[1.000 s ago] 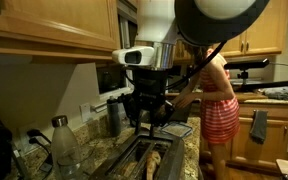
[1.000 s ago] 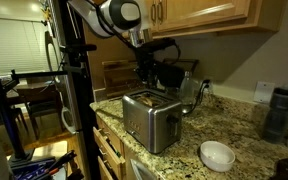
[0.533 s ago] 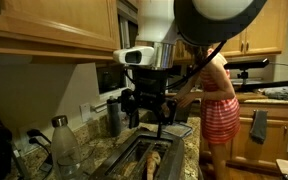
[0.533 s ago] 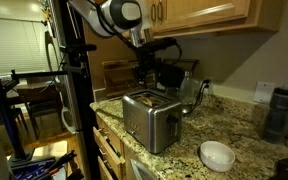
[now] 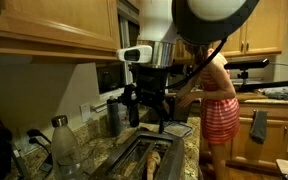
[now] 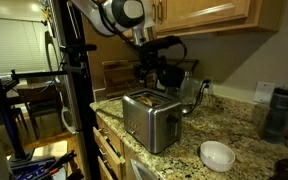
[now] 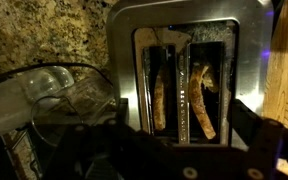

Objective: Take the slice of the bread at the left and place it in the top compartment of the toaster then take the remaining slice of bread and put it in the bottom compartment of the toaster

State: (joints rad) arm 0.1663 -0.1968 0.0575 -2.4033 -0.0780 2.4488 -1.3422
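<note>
The gripper (image 6: 160, 78) hangs over the toaster (image 6: 149, 118), empty and seemingly spread wide, though the wrist view is dim. Both of the toaster's 2 slots hold bread slices (image 7: 160, 92). Around it are 1 clear bottle (image 5: 64, 146), 1 white bowl (image 6: 217, 155), the granite counter (image 6: 239, 130), wooden cabinets (image 6: 199, 12) and 1 person (image 5: 219, 100).

No readable text, label, brand, number or sign can be made out in any view; the pictures are too dim and small.
</note>
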